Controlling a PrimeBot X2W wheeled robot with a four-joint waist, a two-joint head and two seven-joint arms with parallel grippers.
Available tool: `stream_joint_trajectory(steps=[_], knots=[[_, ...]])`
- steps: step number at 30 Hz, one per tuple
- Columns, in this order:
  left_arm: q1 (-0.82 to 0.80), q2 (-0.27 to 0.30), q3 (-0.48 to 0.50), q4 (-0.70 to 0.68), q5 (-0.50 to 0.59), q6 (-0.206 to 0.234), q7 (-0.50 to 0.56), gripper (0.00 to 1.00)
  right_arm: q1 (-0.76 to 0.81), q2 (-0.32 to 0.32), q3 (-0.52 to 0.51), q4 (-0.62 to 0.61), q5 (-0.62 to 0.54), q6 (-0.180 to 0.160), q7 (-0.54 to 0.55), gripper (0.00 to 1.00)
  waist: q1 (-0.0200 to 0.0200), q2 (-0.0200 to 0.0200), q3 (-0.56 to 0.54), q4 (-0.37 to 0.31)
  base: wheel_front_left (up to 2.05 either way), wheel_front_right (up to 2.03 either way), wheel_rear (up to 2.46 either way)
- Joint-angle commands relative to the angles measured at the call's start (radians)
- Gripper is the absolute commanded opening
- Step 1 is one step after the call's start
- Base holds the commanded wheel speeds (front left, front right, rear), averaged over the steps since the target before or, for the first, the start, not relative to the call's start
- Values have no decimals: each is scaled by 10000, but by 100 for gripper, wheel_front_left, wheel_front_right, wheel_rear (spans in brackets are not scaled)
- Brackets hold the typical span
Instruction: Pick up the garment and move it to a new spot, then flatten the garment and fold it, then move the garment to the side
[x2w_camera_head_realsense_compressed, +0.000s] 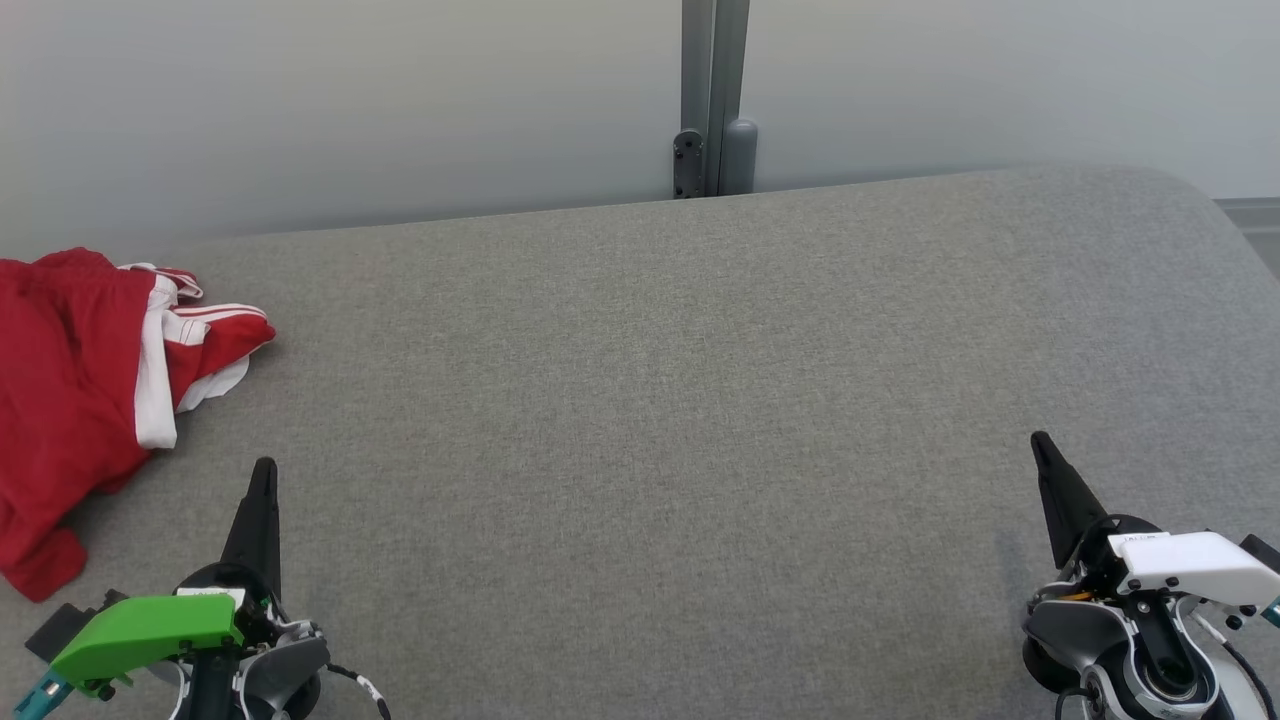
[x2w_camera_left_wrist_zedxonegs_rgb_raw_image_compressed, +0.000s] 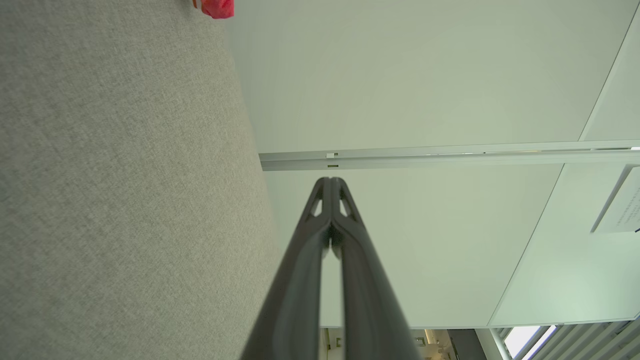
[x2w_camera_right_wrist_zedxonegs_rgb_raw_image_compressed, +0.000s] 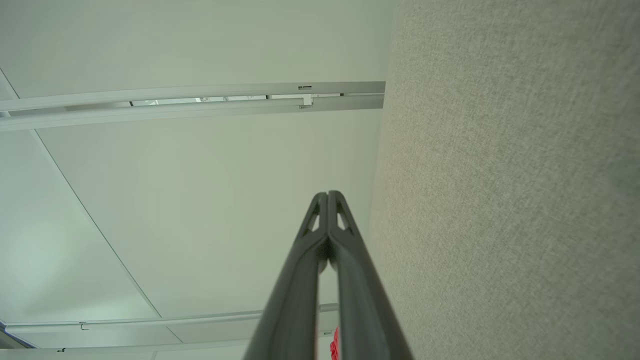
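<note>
Left gripper (x2w_camera_head_realsense_compressed: 265, 468), right gripper (x2w_camera_head_realsense_compressed: 1040, 442): tips pressed together, empty. Red white-striped garment (x2w_camera_head_realsense_compressed: 70, 400) crumpled far left: probably light, limp; pinch a raised fold.

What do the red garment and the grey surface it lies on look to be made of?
The red garment looks like a thin, smooth sportswear knit, probably synthetic: it slumps in soft folds, with white stripes and trim. The grey surface looks like matte woven upholstery cloth: a fine heathered weave shows, with no shine. Neither fibre can be told for sure.
</note>
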Motion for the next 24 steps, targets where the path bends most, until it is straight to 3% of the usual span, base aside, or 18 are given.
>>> stream_joint_trajectory(steps=[1,24], knots=[[-114,2,18,-16,4,-30,25,0,-74,-6,-4,-15,-34,4,12,0,0,0,0,0,0,0,0],[-115,2,18,-16,4,-30,25,0,-75,-6,-4,-15,-34,4,12,0,0,0,0,0,0,0,0]])
